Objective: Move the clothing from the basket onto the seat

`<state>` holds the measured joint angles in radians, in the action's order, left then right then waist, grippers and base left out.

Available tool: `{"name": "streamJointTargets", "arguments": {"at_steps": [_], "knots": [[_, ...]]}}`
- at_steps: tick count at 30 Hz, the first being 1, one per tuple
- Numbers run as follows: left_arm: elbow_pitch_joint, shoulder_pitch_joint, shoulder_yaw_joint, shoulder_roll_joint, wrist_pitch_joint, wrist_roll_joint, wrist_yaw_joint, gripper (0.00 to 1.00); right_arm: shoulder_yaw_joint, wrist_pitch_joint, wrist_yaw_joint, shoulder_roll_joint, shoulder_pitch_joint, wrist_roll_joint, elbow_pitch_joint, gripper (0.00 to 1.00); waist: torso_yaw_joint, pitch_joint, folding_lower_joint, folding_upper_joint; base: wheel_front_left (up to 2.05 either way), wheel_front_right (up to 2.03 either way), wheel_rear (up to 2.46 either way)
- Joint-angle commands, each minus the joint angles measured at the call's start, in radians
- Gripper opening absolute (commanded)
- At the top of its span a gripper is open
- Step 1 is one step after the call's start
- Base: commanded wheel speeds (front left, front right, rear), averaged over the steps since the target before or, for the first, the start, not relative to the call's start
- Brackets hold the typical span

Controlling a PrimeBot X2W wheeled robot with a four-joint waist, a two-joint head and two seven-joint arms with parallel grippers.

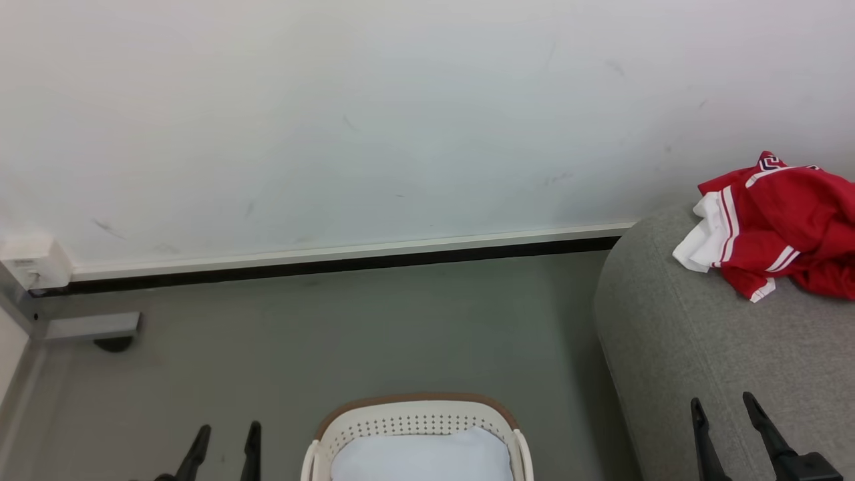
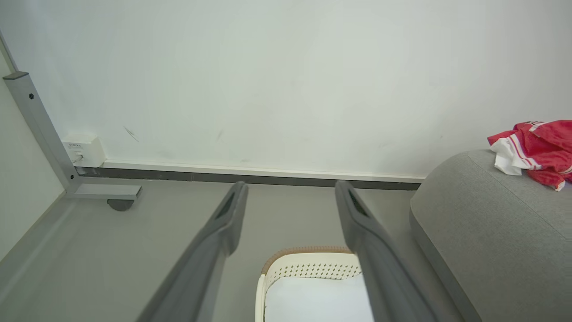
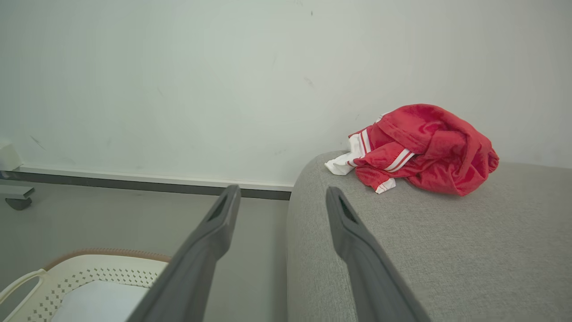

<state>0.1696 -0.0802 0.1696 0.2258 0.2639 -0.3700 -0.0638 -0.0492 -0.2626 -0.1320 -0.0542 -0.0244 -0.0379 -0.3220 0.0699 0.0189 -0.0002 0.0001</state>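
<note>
The red jersey clothing (image 1: 781, 230) with white stripes lies crumpled on the grey sofa seat (image 1: 695, 347) at the right, near the wall; the right wrist view shows the same clothing (image 3: 424, 150) on the seat (image 3: 447, 250). The cream basket (image 1: 417, 417) with its brown rim stands on the floor at bottom centre, holding a plain pale cloth (image 1: 421, 457). My left gripper (image 1: 224, 437) is open, left of the basket, with nothing between its fingers. My right gripper (image 1: 725, 411) is open over the seat's near part, well short of the clothing.
A white wall (image 1: 401, 120) with a dark baseboard runs behind. A grey metal frame leg with a caster (image 1: 93, 329) and a white wall box (image 1: 30, 262) sit at the far left. Grey floor (image 1: 374, 327) lies between basket and wall.
</note>
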Motion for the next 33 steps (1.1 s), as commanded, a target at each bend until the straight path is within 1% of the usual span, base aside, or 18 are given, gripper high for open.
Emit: {"name": "streamJointTargets", "arguments": {"at_steps": [1, 9, 17, 18, 22, 33], "knots": [[0.002, -0.016, -0.020, -0.011, 0.001, 0.025, 0.015, 1.00, 0.001, -0.003, 0.003, 0.003, 0.012, 0.007, -0.005, 1.00, 0.008, 0.003, 0.0002, -0.0001, 0.00, 0.00, 0.00], [0.018, -0.025, -0.094, -0.072, 0.001, 0.097, 0.083, 1.00, 0.017, -0.003, 0.003, 0.003, 0.004, -0.015, -0.019, 1.00, 0.024, 0.009, 0.0002, -0.0001, 0.00, 0.00, 0.00], [0.042, -0.023, -0.136, -0.106, 0.001, 0.143, 0.135, 1.00, 0.027, -0.003, 0.003, 0.003, 0.000, -0.023, -0.025, 1.00, 0.024, 0.008, 0.0002, -0.0001, 0.00, 0.00, 0.00], [0.045, -0.013, -0.133, -0.108, 0.000, 0.136, 0.136, 0.00, 0.028, 0.000, 0.000, 0.004, 0.004, -0.017, -0.026, 0.00, 0.024, 0.008, 0.0002, -0.0001, 0.00, 0.00, 0.00], [0.079, -0.016, -0.128, -0.121, -0.003, 0.126, 0.135, 0.00, 0.026, 0.009, 0.000, 0.010, 0.012, -0.024, -0.057, 0.00, 0.024, 0.008, 0.0002, -0.0001, 0.00, 0.00, 0.00], [0.080, 0.018, -0.154, -0.129, -0.062, -0.077, 0.144, 0.00, 0.009, 0.068, 0.000, 0.008, -0.006, -0.255, -0.038, 0.00, 0.016, 0.006, 0.0002, -0.0001, 0.00, 0.00, 0.00]]}}
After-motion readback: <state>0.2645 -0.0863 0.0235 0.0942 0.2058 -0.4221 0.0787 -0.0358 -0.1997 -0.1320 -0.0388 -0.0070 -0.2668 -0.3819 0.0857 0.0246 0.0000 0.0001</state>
